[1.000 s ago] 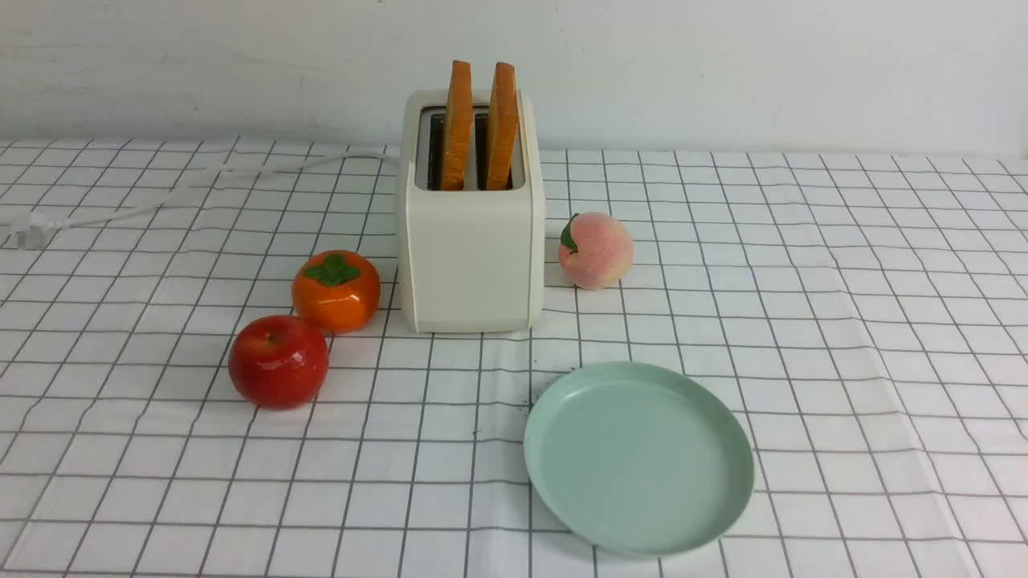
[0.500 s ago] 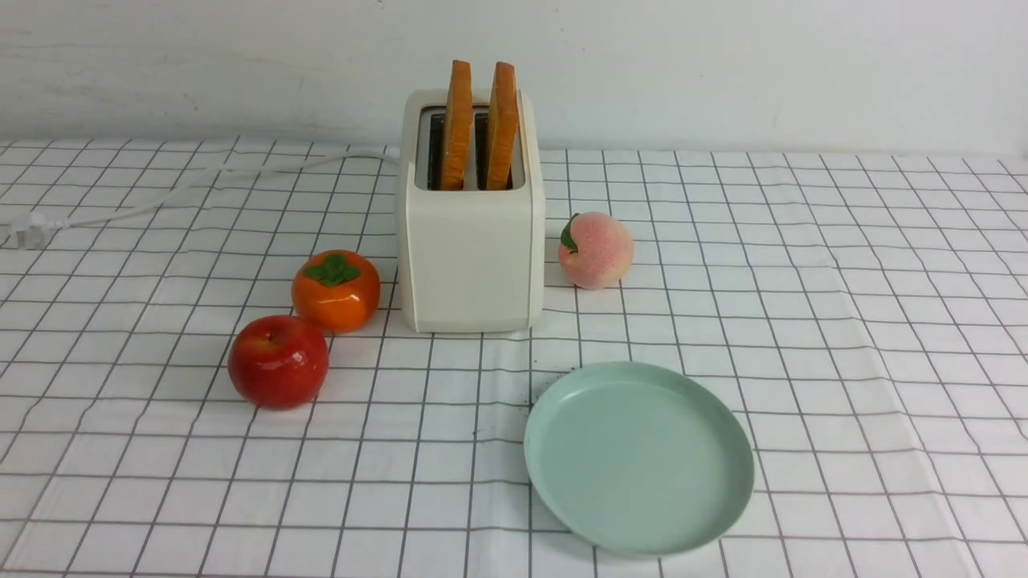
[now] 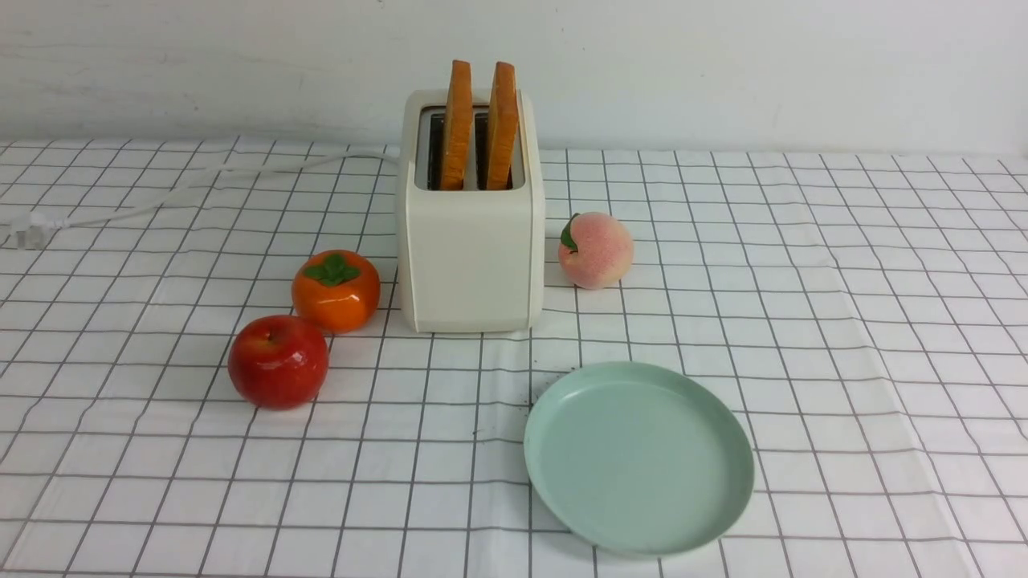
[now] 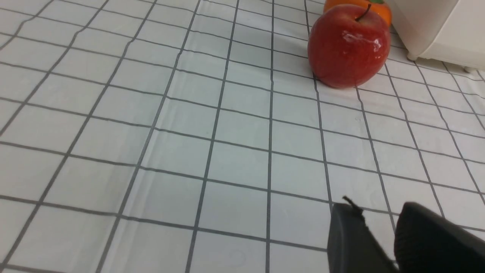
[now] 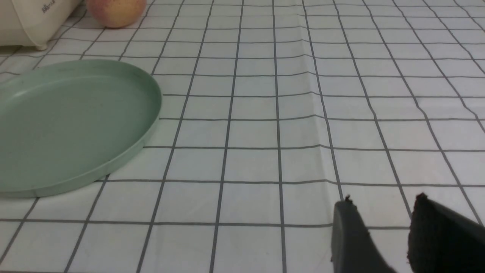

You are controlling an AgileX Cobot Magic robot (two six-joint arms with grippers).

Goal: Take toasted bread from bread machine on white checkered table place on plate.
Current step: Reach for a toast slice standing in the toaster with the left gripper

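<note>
The cream-white bread machine [image 3: 471, 241] stands at the back middle of the white checkered table [image 3: 843, 321]. Two slices of toasted bread [image 3: 457, 120] [image 3: 503, 120] stand upright in its slots. The mint-green plate [image 3: 638, 457] lies empty in front of it, slightly to the right. Neither arm shows in the front view. In the left wrist view my left gripper [image 4: 379, 216] hovers open over bare cloth, short of the apple [image 4: 348, 45] and the bread machine's corner [image 4: 443, 30]. My right gripper [image 5: 382, 206] is open and empty, off to the side of the plate [image 5: 75, 125].
A red apple [image 3: 278, 361] and an orange persimmon [image 3: 336, 291] sit left of the bread machine. A peach [image 3: 596, 250] sits to its right. The white cord [image 3: 161, 197] trails to the far left edge. A wall runs behind the table.
</note>
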